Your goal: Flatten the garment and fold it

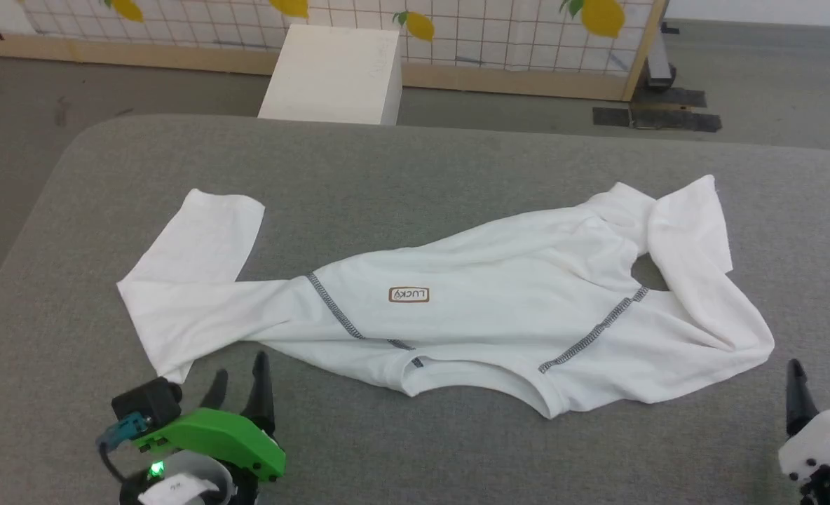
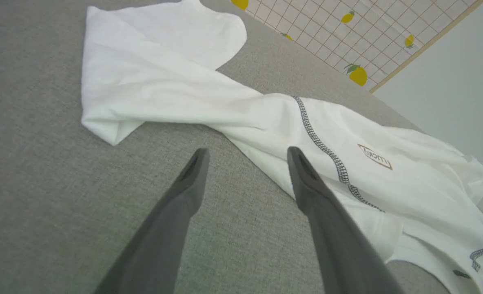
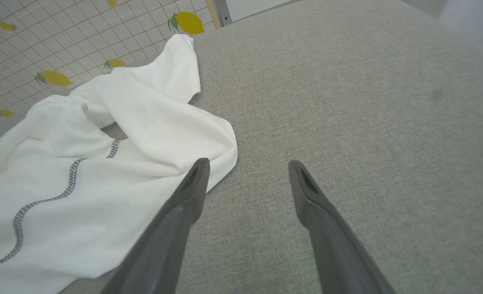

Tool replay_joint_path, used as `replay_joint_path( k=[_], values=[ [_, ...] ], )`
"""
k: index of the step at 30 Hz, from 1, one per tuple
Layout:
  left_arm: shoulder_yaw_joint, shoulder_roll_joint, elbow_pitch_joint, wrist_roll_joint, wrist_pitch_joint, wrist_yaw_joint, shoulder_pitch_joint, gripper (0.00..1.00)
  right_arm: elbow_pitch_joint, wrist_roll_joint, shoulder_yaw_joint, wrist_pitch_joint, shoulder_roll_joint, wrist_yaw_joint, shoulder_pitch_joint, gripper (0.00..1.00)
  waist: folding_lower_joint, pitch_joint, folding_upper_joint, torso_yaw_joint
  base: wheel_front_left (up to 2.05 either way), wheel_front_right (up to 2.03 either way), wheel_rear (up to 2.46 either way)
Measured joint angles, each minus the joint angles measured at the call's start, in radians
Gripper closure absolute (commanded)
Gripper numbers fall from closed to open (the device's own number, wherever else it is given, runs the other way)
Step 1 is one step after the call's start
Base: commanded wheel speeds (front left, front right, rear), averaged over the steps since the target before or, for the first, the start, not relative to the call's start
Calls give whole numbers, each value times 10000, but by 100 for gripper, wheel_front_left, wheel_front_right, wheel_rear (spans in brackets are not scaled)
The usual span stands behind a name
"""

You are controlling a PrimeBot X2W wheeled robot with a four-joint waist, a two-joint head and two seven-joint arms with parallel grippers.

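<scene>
The left gripper (image 1: 241, 382) points forward with its two dark fingers spread wide, gripping nothing. The right gripper (image 1: 818, 393) is spread just as wide and empty, fingers also pointing forward.

robot test lab: grey padded table (image 1: 415, 161), lemon-print partition (image 1: 499, 35), taped floor (image 1: 527, 112)

- garment (image 1: 499, 308): white long-sleeved shirt with grey stitched raglan seams and a small brown-outlined "LUCKY" chest patch.
- Lies front up, mid-way across the grey table (image 1: 387, 161), collar toward the table's near edge.
- Sleeve at the table's left end is doubled back, cuff toward the far edge.
- Sleeve at the right end is folded back on itself.
- Body is bunched and wrinkled, not flat.
</scene>
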Motion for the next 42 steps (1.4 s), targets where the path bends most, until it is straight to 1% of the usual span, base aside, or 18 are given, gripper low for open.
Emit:
replay_joint_path(
  k=[3,5,9,11,15,18,19,20,25,27,29,33,37,42],
  values=[
    [-161,-10,105,-493,1266,746,-32,0,-215,311,495,-215,2,0,327,0,0,-71,0,-185,0,0,0],
    [-303,-13,240,-577,1975,1108,-175,0,-445,355,740,-249,2,0,339,0,0,-51,0,-317,0,0,0],
    [-610,73,803,-466,3126,1616,-995,0,-821,359,1055,-242,-2,0,316,0,0,166,0,-579,0,0,0],
    [-575,186,1078,-395,3342,1858,-1361,0,-947,401,1220,-201,-4,0,264,0,0,277,0,-727,0,0,0],
    [-570,529,1517,-167,3645,2123,-1747,0,-1218,485,1482,-198,-2,0,162,0,0,511,0,-1053,0,0,0],
    [-614,706,1630,-84,3684,2098,-1813,0,-1342,560,1549,-199,0,0,161,0,0,675,0,-1258,0,0,0],
    [-650,769,1638,-46,3670,2061,-1821,65,-1379,606,1546,-199,-2,0,161,0,0,732,0,-1314,0,0,0],
    [-669,803,1634,-12,3613,2010,-1824,100,-1400,608,1536,-199,-2,0,165,0,0,776,0,-1350,0,0,0],
    [-656,917,1611,-92,3425,1774,-1805,100,-1473,602,1672,82,-4,0,201,0,0,933,0,-1397,0,0,0],
    [-648,867,1480,-111,3158,1684,-1709,100,-1478,650,1843,520,-10,0,246,0,0,934,0,-1344,0,0,0],
    [-614,779,1227,-196,2828,1547,-1533,100,-1450,744,2121,1225,-12,0,378,0,0,935,0,-1269,0,0,0],
    [-665,619,650,-213,2466,1455,-1034,100,-1396,642,2514,2301,4,0,366,0,0,946,0,-1081,0,0,0],
    [-811,554,222,-257,2424,1444,-767,100,-1221,115,2520,2861,4,0,-90,0,0,1012,0,-866,0,0,0],
    [-1041,464,-52,-257,2449,1444,-727,100,-696,-500,2426,3565,0,0,-810,0,0,1165,0,-560,0,0,0]
  ],
)
